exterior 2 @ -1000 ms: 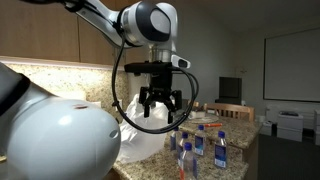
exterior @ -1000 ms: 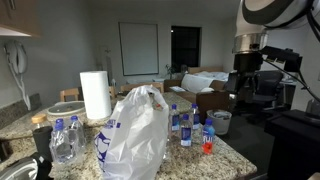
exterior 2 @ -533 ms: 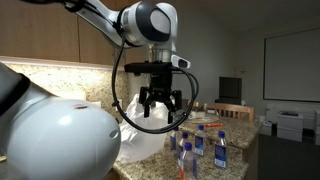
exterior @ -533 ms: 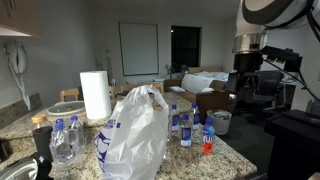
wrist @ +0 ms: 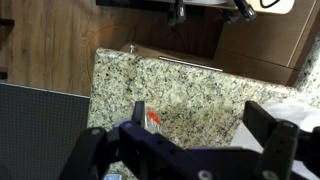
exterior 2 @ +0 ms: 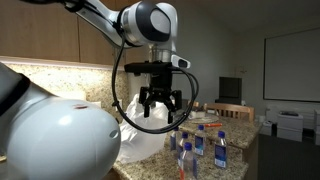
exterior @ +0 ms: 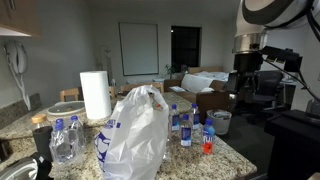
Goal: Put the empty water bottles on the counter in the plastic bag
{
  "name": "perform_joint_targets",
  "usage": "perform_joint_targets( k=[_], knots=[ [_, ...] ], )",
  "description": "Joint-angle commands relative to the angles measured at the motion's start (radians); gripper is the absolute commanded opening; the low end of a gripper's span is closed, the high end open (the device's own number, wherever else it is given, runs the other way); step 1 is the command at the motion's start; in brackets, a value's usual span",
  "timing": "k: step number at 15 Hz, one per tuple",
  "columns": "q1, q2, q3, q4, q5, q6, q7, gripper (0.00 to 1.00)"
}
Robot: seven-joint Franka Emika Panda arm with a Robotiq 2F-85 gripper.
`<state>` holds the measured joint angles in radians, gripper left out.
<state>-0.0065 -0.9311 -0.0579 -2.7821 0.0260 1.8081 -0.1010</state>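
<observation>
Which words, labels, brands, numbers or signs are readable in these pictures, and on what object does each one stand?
No text can be read in any view.
On the bag: blue printed marks, too blurred to read.
On the bottles: blue-and-white labels, too small to read in both exterior views.
Wrist view: no writing visible.

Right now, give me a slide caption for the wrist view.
Wrist view: open jaws above the speckled granite counter, nothing gripped.
</observation>
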Motion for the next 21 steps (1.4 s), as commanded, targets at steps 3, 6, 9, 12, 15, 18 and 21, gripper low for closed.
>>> perform_joint_targets(
  k=[3,6,9,12,15,18,21],
  knots=[
    [0.010,0.078,0.005,0.075,-0.017,0.038,-0.017,1.00],
    [0.023,0.211,0.017,0.163,-0.019,0.162,-0.024,1.00],
    [0.023,0.345,0.012,0.230,-0.037,0.216,-0.043,1.00],
    [-0.004,0.470,0.002,0.278,-0.081,0.243,-0.039,1.00],
    [-0.025,0.555,-0.013,0.312,-0.124,0.253,-0.036,1.00],
    [-0.031,0.625,-0.022,0.322,-0.127,0.287,-0.032,1.00],
    [-0.024,0.703,-0.018,0.329,-0.113,0.347,-0.021,1.00]
  ],
)
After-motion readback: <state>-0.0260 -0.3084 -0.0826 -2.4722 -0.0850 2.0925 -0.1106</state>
